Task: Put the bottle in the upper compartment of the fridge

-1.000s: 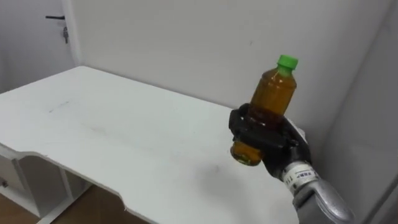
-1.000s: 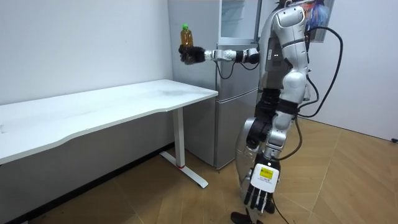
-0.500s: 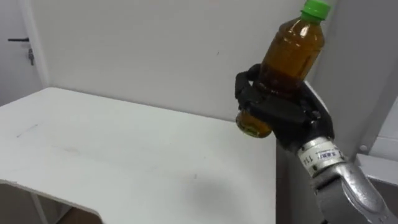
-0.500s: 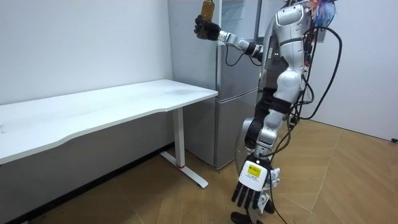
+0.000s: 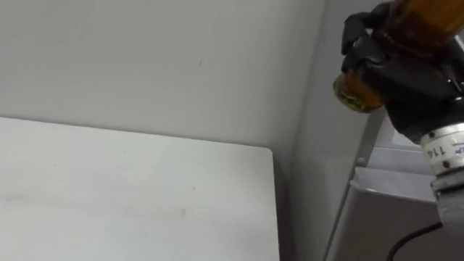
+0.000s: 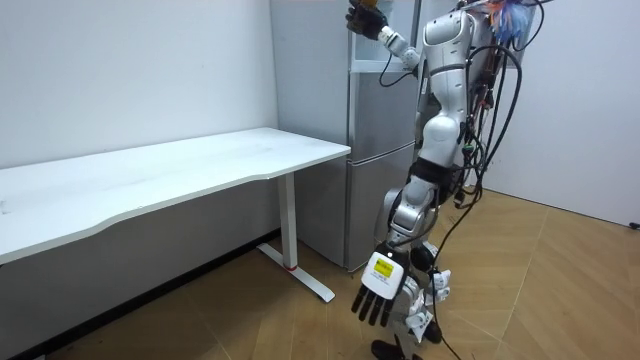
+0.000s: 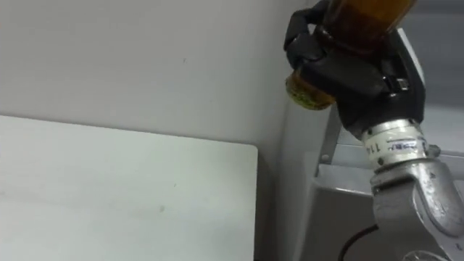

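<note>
Overhead, the right hand (image 5: pixel 413 72) gripped the amber bottle (image 5: pixel 357 88) beside the fridge (image 6: pixel 380 180); the left hand (image 6: pixel 378 290) hung low, fingers straight.

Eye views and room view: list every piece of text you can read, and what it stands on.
Wrist band below the right hand: dark characters, "114", the rest too blurred to read.
Tag on the back of the left hand: too small to read.
Bottle: no label or print shows.
Nothing else can be quoted.
</note>
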